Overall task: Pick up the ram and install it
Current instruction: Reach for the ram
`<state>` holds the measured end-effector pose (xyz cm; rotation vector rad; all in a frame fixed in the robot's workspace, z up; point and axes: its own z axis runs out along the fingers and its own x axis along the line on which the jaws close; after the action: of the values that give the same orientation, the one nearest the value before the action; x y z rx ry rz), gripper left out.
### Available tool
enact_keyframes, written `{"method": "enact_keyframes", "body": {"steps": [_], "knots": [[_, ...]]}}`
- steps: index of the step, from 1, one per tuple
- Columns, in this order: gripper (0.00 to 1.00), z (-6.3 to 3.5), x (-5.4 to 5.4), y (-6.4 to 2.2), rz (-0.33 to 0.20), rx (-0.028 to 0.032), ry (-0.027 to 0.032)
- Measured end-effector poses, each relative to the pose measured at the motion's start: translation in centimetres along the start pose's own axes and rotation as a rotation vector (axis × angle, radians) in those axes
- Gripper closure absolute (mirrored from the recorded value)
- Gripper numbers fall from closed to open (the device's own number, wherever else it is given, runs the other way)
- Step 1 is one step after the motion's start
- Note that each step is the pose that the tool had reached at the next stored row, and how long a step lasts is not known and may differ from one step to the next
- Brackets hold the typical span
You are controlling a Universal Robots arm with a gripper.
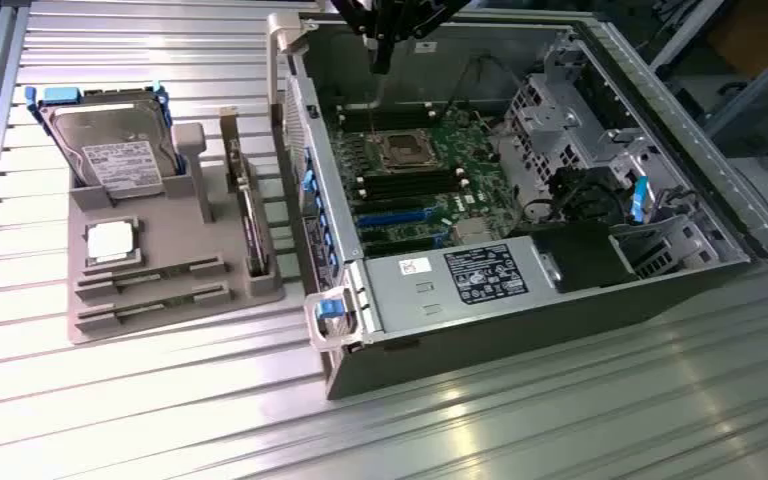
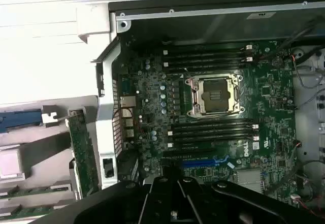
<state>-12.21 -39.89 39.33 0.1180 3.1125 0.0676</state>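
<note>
Gripper (image 1: 381,45) poised over the far end of the open computer case (image 1: 491,345); its state cannot be told.
The ram (image 1: 148,274) is seen lying in the grey tray (image 1: 157,215) at the exterior view's left, well apart from the gripper; a grasp by its long edges, square to the stick, is judged best.

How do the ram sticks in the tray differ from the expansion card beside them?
The ram sticks are slim and sit low in the tray; the expansion card is wider and stands taller on edge. The ram sticks run across the tray; the expansion card runs along its side nearest the case. Both are green boards.
</note>
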Motion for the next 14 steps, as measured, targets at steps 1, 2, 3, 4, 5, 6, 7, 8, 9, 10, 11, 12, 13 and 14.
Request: {"method": "enact_keyframes", "body": {"steps": [1, 2, 3, 4, 5, 6, 7, 8, 9, 10, 11, 12, 13, 14], "knots": [[0.89, -0.03, 1.1, -0.09, 0.0, 0.0, 0.0], [0.89, -0.04, 1.3, -0.1, 0.0, 0.0, 0.0], [0.89, -0.04, 1.4, -0.11, 0.0, 0.0, 0.0], [0.89, -0.04, 1.4, -0.11, 0.0, -0.0001, 0.0], [0.89, -0.04, 1.5, -0.12, 0.0, -0.0001, 0.0], [0.89, -0.04, 1.5, -0.12, 0.0, -0.0001, 0.0], [0.89, -0.04, 1.6, -0.12, 0.0, -0.0001, 0.0], [0.89, -0.04, 1.6, -0.13, 0.0, -0.0001, 0.0], [0.89, -0.05, 1.8, -0.14, 0.0, 0.0, 0.0], [0.89, -0.05, 1.9, -0.14, 0.0, 0.0, 0.0], [0.89, -0.06, 2.0, -0.15, 0.0, 0.0, 0.0], [0.89, -0.06, 2.1, -0.16, 0.0, 0.0, 0.0], [0.89, -0.06, 2.2, -0.17, 0.0, 0.0, 0.0], [0.89, -0.06, 2.3, -0.17, 0.0, 0.0, 0.0]]}}
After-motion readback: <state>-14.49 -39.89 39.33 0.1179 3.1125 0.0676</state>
